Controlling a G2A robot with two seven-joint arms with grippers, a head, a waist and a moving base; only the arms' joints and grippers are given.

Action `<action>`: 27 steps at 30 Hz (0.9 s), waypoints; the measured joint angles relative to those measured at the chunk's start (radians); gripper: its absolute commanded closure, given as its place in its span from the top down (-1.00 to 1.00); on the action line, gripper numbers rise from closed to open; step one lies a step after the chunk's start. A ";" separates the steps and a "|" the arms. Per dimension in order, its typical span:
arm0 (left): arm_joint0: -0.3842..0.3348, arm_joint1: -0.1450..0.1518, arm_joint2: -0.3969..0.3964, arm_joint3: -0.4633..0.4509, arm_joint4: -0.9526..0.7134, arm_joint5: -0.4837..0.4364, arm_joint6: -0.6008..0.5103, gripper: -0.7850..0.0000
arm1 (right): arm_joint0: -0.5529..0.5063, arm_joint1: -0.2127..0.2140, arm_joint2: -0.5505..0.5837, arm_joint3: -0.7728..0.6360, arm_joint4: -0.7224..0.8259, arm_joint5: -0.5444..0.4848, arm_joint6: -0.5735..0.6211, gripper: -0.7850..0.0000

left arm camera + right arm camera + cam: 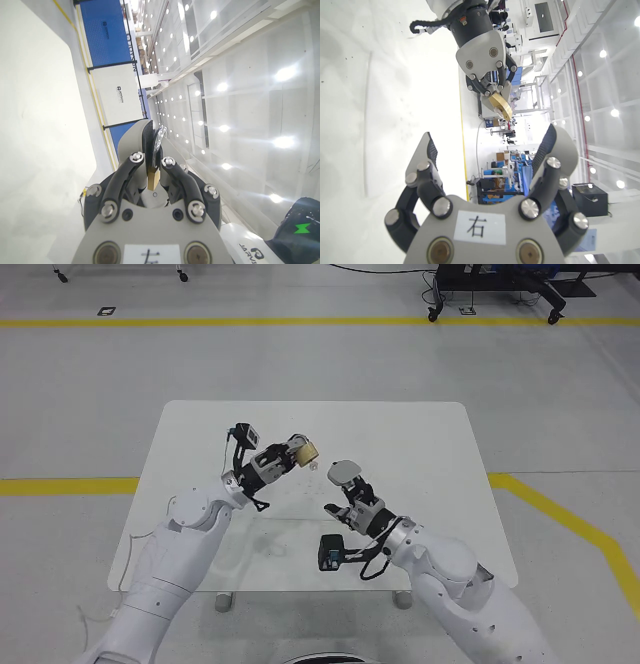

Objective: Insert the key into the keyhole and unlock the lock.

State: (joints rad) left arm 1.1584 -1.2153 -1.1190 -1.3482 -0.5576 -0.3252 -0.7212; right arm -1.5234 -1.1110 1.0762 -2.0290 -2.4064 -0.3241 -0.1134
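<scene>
The left jaws pinch the lock [503, 105] above the tabletop [420, 434]; the right jaws hang spread and empty nearby. A silvery bit at its face may be the key [498, 110], seemingly inserted; the turn looks left to do

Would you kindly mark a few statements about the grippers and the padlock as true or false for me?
1. The left gripper is shut on the brass padlock. True.
2. The right gripper holds a key. False: its fingers are open with nothing between them.
3. The padlock lies on the table. False: the left gripper holds it off the tabletop.
4. The right gripper points toward the padlock. True.
</scene>
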 measured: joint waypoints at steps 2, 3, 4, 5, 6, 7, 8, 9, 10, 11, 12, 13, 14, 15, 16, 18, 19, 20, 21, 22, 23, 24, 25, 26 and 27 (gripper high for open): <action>-0.004 -0.004 0.010 0.017 0.057 -0.072 0.041 -1.00 | 0.033 0.000 0.029 0.050 0.087 -0.017 -0.093 -1.00; -0.005 -0.006 0.014 0.023 0.077 -0.100 0.058 -1.00 | 0.042 0.000 0.036 0.067 0.107 -0.023 -0.108 -1.00; -0.007 -0.009 0.018 0.030 0.097 -0.133 0.078 -1.00 | 0.052 -0.001 0.042 0.083 0.124 -0.035 -0.102 -1.00; -0.008 -0.011 0.020 0.035 0.110 -0.156 0.090 -1.00 | 0.059 -0.001 0.042 0.089 0.131 -0.047 -0.092 -1.00; -0.010 -0.012 0.022 0.039 0.122 -0.175 0.100 -1.00 | 0.066 -0.002 0.041 0.093 0.138 -0.064 -0.088 -1.00; -0.014 -0.014 0.023 0.043 0.138 -0.198 0.110 -1.00 | 0.076 -0.001 0.039 0.099 0.153 -0.096 -0.101 -1.00; -0.016 -0.015 0.023 0.045 0.147 -0.211 0.114 -1.00 | 0.087 0.000 0.041 0.107 0.165 -0.127 -0.118 -1.00; -0.019 -0.015 0.023 0.045 0.155 -0.222 0.116 -1.00 | 0.098 0.002 0.045 0.114 0.172 -0.162 -0.135 -1.00; -0.023 -0.016 0.021 0.047 0.170 -0.235 0.119 -1.00 | 0.114 0.005 0.052 0.122 0.172 -0.205 -0.152 -1.00; -0.025 -0.015 0.019 0.047 0.185 -0.243 0.125 -1.00 | 0.124 0.007 0.057 0.126 0.168 -0.229 -0.158 -1.00; -0.026 -0.015 0.018 0.047 0.201 -0.250 0.130 -1.00 | 0.131 0.009 0.061 0.127 0.161 -0.248 -0.161 -1.00; -0.028 -0.016 0.018 0.043 0.223 -0.256 0.136 -1.00 | 0.137 0.012 0.065 0.127 0.153 -0.265 -0.163 -1.00; -0.028 -0.015 0.018 0.040 0.240 -0.260 0.138 -1.00 | 0.140 0.013 0.068 0.127 0.149 -0.273 -0.163 -1.00; -0.029 -0.015 0.019 0.037 0.258 -0.261 0.139 -1.00 | 0.142 0.014 0.071 0.127 0.147 -0.279 -0.162 -1.00; -0.028 -0.015 0.020 0.033 0.278 -0.262 0.142 -1.00 | 0.145 0.015 0.074 0.127 0.146 -0.285 -0.158 -1.00; -0.024 -0.016 0.023 0.026 0.290 -0.260 0.146 -1.00 | 0.150 0.017 0.075 0.127 0.147 -0.298 -0.152 -1.00; -0.023 -0.016 0.025 0.023 0.295 -0.257 0.146 -1.00 | 0.154 0.017 0.071 0.126 0.145 -0.310 -0.149 -1.00; -0.022 -0.017 0.027 0.023 0.300 -0.257 0.146 -1.00 | 0.158 0.018 0.068 0.126 0.144 -0.318 -0.148 -1.00; -0.021 -0.017 0.028 0.022 0.305 -0.257 0.146 -1.00 | 0.162 0.018 0.065 0.126 0.144 -0.324 -0.149 -1.00; -0.020 -0.018 0.030 0.021 0.312 -0.260 0.147 -1.00 | 0.167 0.018 0.061 0.127 0.146 -0.326 -0.150 -1.00; -0.018 -0.018 0.031 0.020 0.316 -0.263 0.147 -1.00 | 0.170 0.018 0.058 0.129 0.148 -0.326 -0.151 -1.00; -0.016 -0.018 0.033 0.020 0.318 -0.264 0.148 -1.00 | 0.173 0.017 0.055 0.131 0.150 -0.325 -0.152 -1.00; -0.015 -0.019 0.034 0.020 0.319 -0.264 0.147 -1.00 | 0.178 0.017 0.050 0.133 0.153 -0.324 -0.152 -1.00; -0.014 -0.019 0.035 0.020 0.318 -0.263 0.145 -1.00 | 0.181 0.017 0.046 0.135 0.155 -0.323 -0.153 -1.00; -0.014 -0.019 0.035 0.020 0.316 -0.261 0.144 -1.00 | 0.185 0.016 0.042 0.138 0.157 -0.322 -0.152 -1.00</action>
State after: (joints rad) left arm 1.1443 -1.2347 -1.0839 -1.3278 -0.2411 -0.5858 -0.5774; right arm -1.3389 -1.0949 1.1181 -1.8911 -2.2493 -0.6461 -0.2658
